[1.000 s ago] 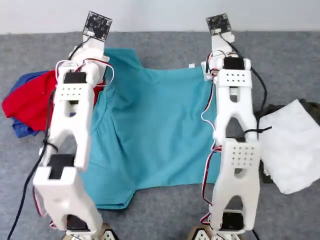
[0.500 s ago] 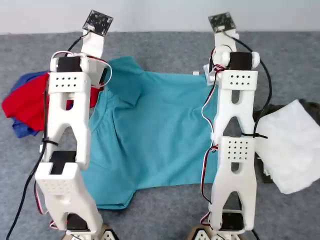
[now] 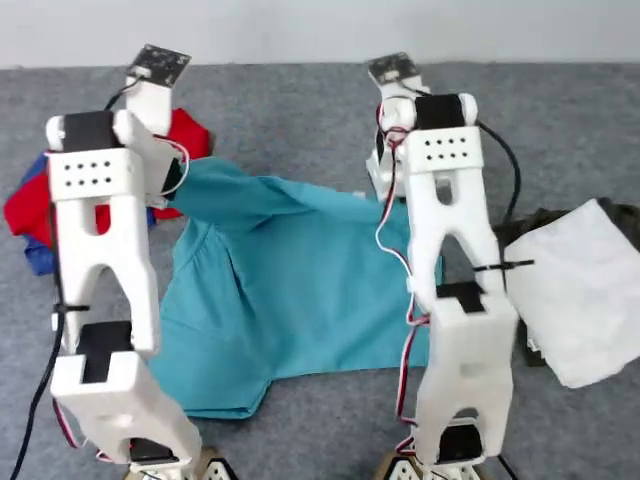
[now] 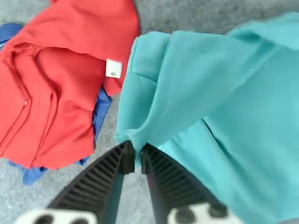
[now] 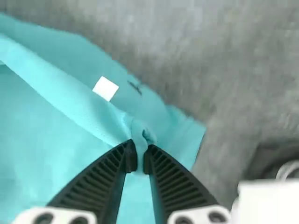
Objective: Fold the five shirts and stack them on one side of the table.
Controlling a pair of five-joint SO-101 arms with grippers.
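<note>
A teal shirt [image 3: 290,290] lies spread on the grey table between my two arms, its far edge lifted off the surface. My left gripper [image 4: 134,157] is shut on a pinched fold of the teal shirt [image 4: 210,107] near its far left corner. My right gripper [image 5: 138,158] is shut on the hem of the teal shirt [image 5: 51,140] near a small white tag [image 5: 105,88]. In the high view the lifted edge runs from the left arm's wrist [image 3: 150,160] to the right arm's wrist [image 3: 400,150].
A red shirt [image 3: 45,205] lies crumpled over a blue shirt [image 3: 40,258] at the table's left; both also appear as the red shirt [image 4: 60,79] and blue shirt [image 4: 98,116]. A folded white shirt [image 3: 580,290] rests on a dark garment [image 3: 540,225] at the right.
Both arms have drawn toward the near side, holding the teal shirt's far edge off the table. Less of the red shirt now shows at the left.
</note>
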